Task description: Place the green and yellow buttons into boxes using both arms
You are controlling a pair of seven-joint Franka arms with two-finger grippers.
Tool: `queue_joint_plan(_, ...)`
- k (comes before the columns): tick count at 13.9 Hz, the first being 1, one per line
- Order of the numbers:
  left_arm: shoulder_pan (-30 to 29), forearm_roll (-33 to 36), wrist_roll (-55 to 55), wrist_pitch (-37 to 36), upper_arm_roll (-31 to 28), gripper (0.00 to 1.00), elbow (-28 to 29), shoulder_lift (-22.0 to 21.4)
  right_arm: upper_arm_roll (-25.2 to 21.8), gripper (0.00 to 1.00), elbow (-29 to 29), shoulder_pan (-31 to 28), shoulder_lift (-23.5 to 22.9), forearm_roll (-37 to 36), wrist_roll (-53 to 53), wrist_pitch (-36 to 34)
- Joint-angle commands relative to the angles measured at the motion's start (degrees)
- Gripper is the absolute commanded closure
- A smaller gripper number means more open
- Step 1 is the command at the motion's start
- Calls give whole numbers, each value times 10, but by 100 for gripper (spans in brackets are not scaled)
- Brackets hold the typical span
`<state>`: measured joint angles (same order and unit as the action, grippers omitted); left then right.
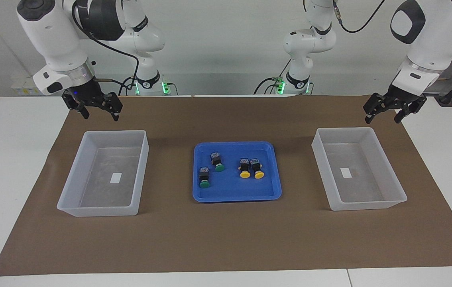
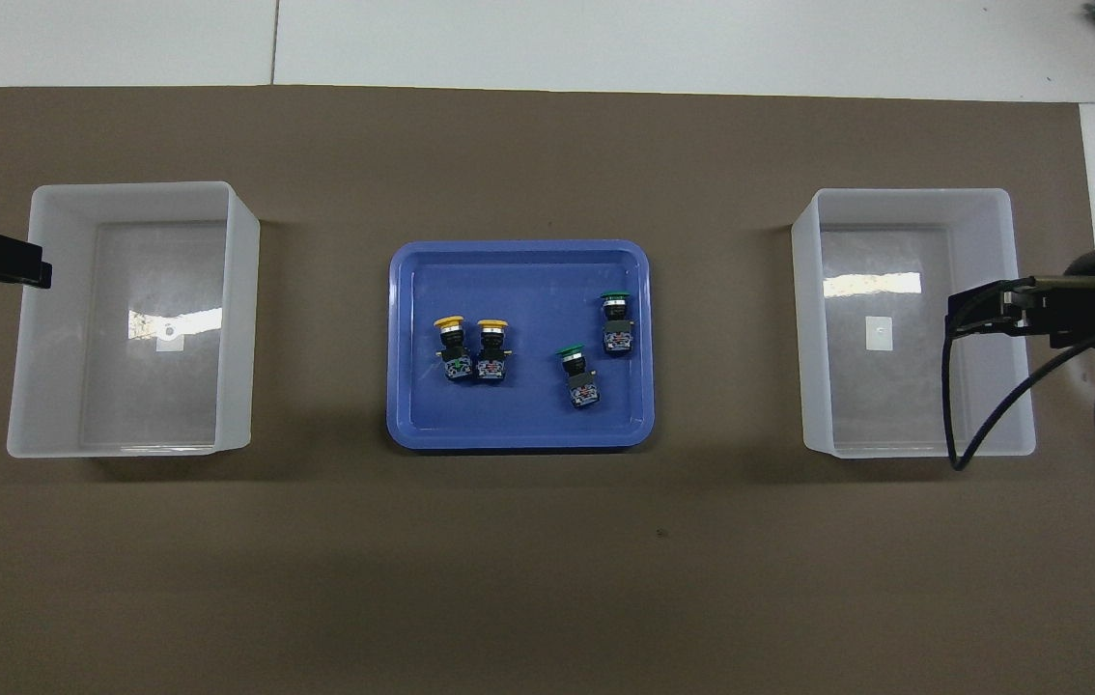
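Brown paper [image 1: 226,239] covers the middle of the white worktop [image 1: 10,159], and a bare strip of that worktop is the closest thing I see from the facing camera.

Going across that view, I first see the right claw [image 1: 97,111]. It hangs in the air by the corner of the box at the right arm's end [image 1: 136,171], the corner closest to the robots. Its fingers are spread apart and it holds nothing. That box has nothing in it but a small white sticker [image 1: 116,177].

Next comes the blue tray [image 1: 237,197], between the two boxes. All four buttons lie in it on their sides. Each one's long way runs from the robots toward the camera, with the round cap pointing away from the robots. The two green buttons are on the side toward the right arm: one green button [image 1: 204,177] is farther from the robots, the other green button [image 1: 217,162] is closer to them. The two yellow buttons [image 1: 251,168] lie side by side, touching or almost touching, on the side toward the left arm.

Then I see the box at the left arm's end [image 1: 385,165], also with only its sticker. The left claw [image 1: 387,112] hangs over the mat near this box's corner closest to the robots, fingers spread, holding nothing.
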<state>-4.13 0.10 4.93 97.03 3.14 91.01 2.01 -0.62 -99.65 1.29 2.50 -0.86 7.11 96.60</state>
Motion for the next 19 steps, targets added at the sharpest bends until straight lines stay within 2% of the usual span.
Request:
queue_joint_plan(1, -7, -6, 10, 6, 2, 0, 10, -11, -2, 0, -4, -3, 7, 16, -18, -5)
queue_joint_plan(15, 18, -6, 1, 11, 11, 0, 16, -10, -2, 0, -4, -3, 7, 16, -18, -5)
queue_joint_plan(19, 76, -7, -89, 41, 11, 0, 50, -11, -2, 0, -4, -3, 7, 16, -18, -5)
